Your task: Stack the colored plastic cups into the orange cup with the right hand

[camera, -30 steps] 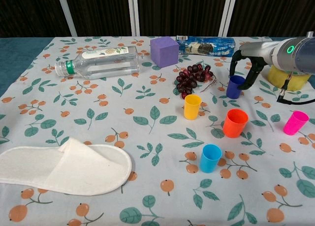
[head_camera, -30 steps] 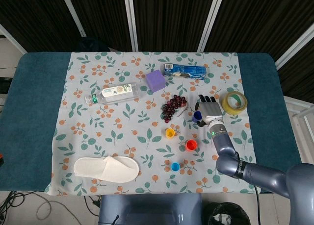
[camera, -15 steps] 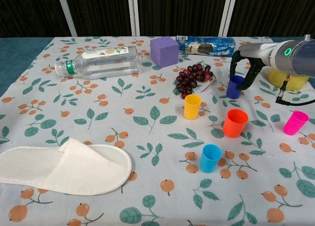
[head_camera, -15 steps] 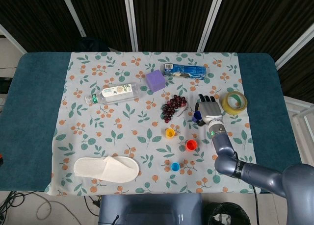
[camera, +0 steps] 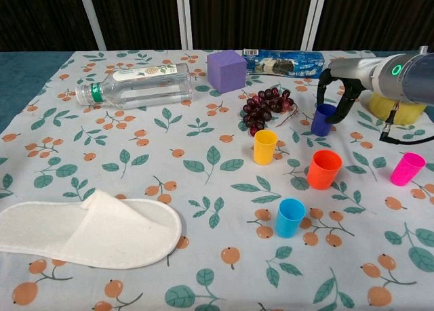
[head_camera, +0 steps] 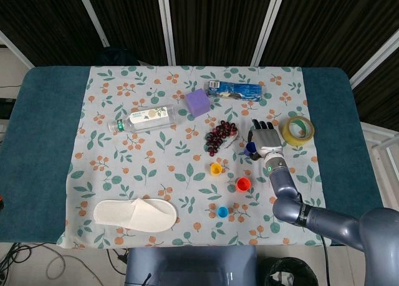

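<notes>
Setting: dark curtains behind a teal table covered with a white leaf-and-berry printed cloth.
Right hand: the right hand reaches in from the right side, fingers curved down around the purple cup; a finger shows on each side of the cup, at or just beside its rim. Whether they actually press on the cup, I cannot tell. The cup stands upright on the cloth.
Left hand: not seen in either view.
Orange cup: the orange cup stands upright, open end up, in front of the purple cup and apart from it.
Yellow cup: the yellow cup stands upright to the left of the orange one, just in front of the grapes.
Blue cup: the light blue cup stands upright nearest the camera, in front of the orange and yellow cups.
Pink cup: the pink cup stands upright near the right edge of the chest view, well right of the orange cup.
Tape: a yellow tape roll lies just to the right of the hand.
Other items: a clear plastic bottle lies on its side at the left; a purple cube sits beside it; a blue packet lies behind the grapes; a white slipper lies at the near left.
</notes>
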You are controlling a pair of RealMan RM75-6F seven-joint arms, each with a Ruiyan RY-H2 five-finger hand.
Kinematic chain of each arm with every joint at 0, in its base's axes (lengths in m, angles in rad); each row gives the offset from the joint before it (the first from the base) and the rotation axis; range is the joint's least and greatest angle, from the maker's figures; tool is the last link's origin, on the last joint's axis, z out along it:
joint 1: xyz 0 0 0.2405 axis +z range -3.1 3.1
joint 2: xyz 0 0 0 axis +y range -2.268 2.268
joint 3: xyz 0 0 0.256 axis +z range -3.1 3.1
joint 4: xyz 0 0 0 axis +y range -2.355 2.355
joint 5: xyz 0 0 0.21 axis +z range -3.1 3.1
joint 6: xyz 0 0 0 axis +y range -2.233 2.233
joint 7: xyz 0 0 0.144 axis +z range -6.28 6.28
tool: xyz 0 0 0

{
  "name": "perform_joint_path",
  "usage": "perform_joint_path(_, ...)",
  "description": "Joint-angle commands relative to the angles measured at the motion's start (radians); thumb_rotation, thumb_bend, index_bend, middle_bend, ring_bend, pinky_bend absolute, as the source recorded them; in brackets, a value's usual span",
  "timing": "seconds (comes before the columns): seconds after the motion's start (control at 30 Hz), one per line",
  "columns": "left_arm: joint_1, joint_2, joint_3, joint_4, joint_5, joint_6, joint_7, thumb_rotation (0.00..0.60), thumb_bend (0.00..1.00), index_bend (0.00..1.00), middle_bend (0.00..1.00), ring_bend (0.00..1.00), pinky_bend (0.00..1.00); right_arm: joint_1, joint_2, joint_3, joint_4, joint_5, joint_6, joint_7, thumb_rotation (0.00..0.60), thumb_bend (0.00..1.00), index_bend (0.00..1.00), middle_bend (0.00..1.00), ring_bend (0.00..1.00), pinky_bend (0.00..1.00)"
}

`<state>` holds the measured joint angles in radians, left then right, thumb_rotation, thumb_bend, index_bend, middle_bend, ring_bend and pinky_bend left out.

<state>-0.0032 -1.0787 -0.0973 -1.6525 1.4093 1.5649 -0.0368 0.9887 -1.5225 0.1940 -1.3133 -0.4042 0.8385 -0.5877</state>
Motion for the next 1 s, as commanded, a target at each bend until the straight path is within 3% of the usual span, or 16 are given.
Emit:
perform_joint_path(0.03, 0.0, 0.0, 0.0, 0.0, 0.0, -0.001, 0.0, 0.6, 0.82, 0.09, 0.0, 0.0, 0.1, -0.005, 0.041, 0.009, -0.062, -0.027, 0.021, 0.006, 0.6, 0.36, 0.46, 0.0, 0.0, 0.0)
perform_joint_path(0.3, 0.0, -0.001, 0.0, -0.002, 0.003, 0.001, 0.001, 0.6, 0.82, 0.09, 0.0, 0.0, 0.1, -0.042, 0.223, -0.014, -0.361, -0.143, 0.119, -0.03, 0.6, 0.36, 0.46, 0.0, 0.0, 0.0)
perform_joint_path(0.5, -0.001, -0.002, 0.001, -0.005, 0.005, 0.0, 0.005, 0.6, 0.82, 0.09, 0.0, 0.0, 0.1, -0.108, 0.359, -0.081, -0.632, -0.279, 0.225, -0.067, 0.6, 0.36, 0.46, 0.0, 0.0, 0.0)
perform_joint_path(0.63, 0.0, -0.002, 0.002, -0.005, 0.007, 0.002, 0.006, 0.6, 0.82, 0.09, 0.0, 0.0, 0.1, -0.153, 0.399, -0.127, -0.74, -0.361, 0.277, -0.077, 0.6, 0.36, 0.46, 0.0, 0.0, 0.0)
perform_joint_path(0.8, 0.0, -0.002, 0.001, -0.005, 0.004, 0.002, 0.006, 0.6, 0.82, 0.09, 0.0, 0.0, 0.1, -0.211, 0.404, -0.185, -0.81, -0.476, 0.331, -0.084, 0.6, 0.36, 0.46, 0.0, 0.0, 0.0)
perform_joint_path(1.0, 0.0, -0.003, 0.002, -0.006, 0.006, 0.002, 0.01, 0.6, 0.82, 0.09, 0.0, 0.0, 0.1, -0.239, 0.353, -0.206, -0.799, -0.525, 0.357, -0.093, 0.6, 0.36, 0.46, 0.0, 0.0, 0.0)
